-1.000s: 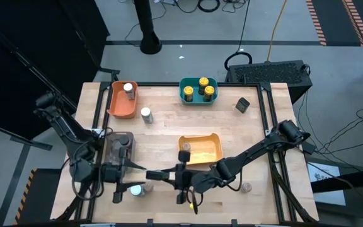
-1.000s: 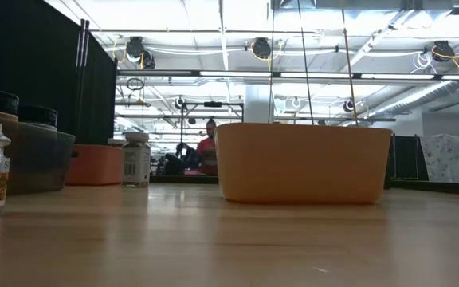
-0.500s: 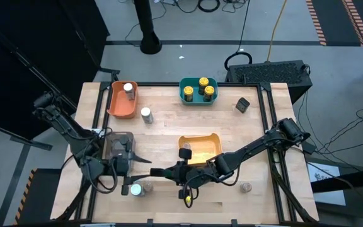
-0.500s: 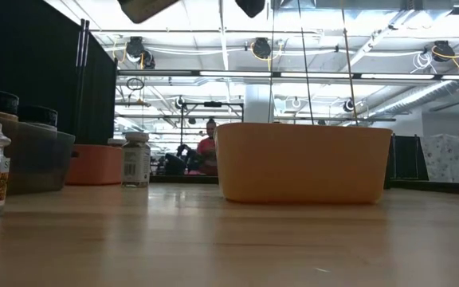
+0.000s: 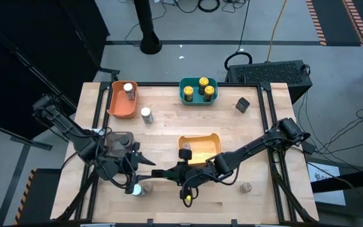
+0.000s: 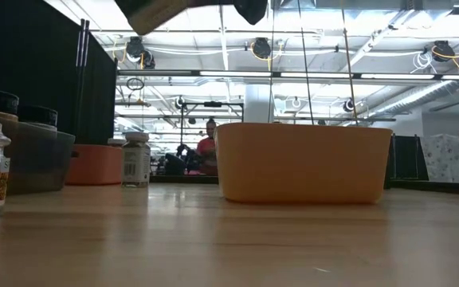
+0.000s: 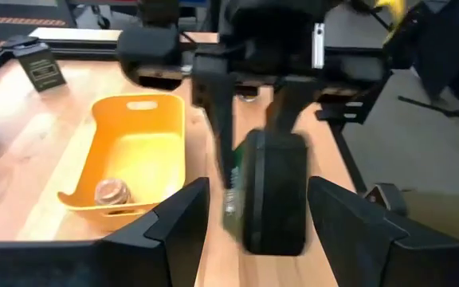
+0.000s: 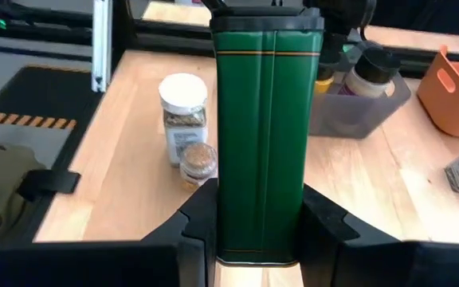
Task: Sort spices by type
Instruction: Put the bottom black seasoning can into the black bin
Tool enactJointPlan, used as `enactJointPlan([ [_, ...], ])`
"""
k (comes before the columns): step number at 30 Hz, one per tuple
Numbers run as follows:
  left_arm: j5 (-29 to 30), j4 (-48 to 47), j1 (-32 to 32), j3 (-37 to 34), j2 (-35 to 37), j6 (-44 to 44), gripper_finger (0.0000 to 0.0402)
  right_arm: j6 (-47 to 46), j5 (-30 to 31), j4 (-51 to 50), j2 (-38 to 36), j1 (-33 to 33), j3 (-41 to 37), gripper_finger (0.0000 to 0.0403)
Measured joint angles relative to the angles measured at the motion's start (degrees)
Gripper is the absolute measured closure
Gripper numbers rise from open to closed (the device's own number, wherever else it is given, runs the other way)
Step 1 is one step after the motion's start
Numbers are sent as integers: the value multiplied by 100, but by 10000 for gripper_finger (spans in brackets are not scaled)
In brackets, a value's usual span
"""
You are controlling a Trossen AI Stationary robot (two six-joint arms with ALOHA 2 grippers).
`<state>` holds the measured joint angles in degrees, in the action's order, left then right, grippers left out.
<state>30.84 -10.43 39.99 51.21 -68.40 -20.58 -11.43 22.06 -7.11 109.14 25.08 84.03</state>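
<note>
Grey floor (image 5: 244, 19), ceiling strip lights (image 6: 237, 74)

Green tin (image 8: 263, 135), top cut off

Light pours down from long ceiling strip lamps (image 6: 213, 73), bright and even, leaving only soft, faint shadows on the pale wooden surface (image 5: 169, 129). From table height those lamps glare white, and the near planks lie out of focus. Close to the left wrist camera, the tall green metal tin smears with blur, while to the right wrist camera it (image 8: 265, 135) looks sharp.
</note>
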Motion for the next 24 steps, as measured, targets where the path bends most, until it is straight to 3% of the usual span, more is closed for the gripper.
enactJointPlan([
  [5,-103,-864,2,342,0,-220,181,-32,2,-10,0,0,0,309],
  [11,-658,-967,4,423,-18,-554,176,-34,4,-55,0,0,0,309],
  [24,-538,-852,-291,419,-459,-758,47,-124,7,-55,-4,0,2,309],
])
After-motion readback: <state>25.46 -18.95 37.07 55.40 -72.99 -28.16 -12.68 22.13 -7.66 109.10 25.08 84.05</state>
